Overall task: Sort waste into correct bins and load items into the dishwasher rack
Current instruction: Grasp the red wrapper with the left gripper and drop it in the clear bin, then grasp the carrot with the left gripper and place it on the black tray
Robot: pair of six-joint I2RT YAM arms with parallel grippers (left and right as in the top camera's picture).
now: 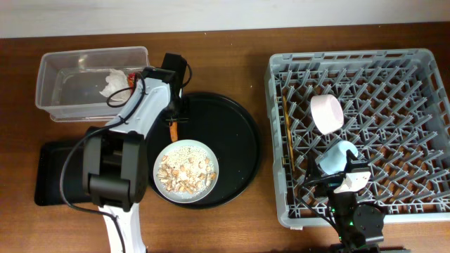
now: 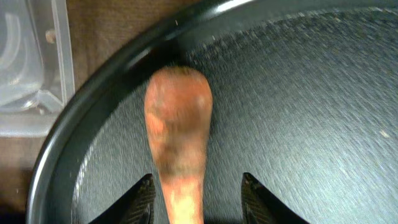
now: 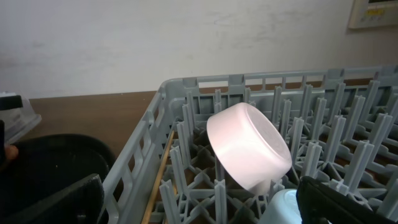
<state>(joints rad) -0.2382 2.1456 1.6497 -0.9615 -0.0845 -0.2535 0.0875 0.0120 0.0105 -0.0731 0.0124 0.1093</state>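
An orange carrot stick point(image 1: 172, 131) lies on the left part of the large round black tray point(image 1: 232, 133). My left gripper point(image 1: 174, 117) is right above it. In the left wrist view the carrot stick point(image 2: 177, 124) runs between the open fingers of my left gripper point(image 2: 198, 202). The clear tub point(image 1: 63, 105) holds white tissue point(image 1: 111, 83) and a red wrapper point(image 1: 131, 77). The plate point(image 1: 209, 184) carries food scraps point(image 1: 184, 172). The dishwasher rack point(image 1: 275, 140) holds the white bowl point(image 1: 327, 112), the light-blue cup point(image 1: 337, 156) and chopsticks point(image 1: 285, 140). My right gripper point(image 3: 205, 211) is open and empty, low over the rack's near side.
The flat black tray point(image 1: 53, 176) lies at the lower left, partly under my left arm. The clear tub's corner point(image 2: 25, 62) is just left of the round tray's rim point(image 2: 93, 93). The bowl point(image 3: 249, 143) leans on pegs near the rack's wall point(image 3: 186, 84).
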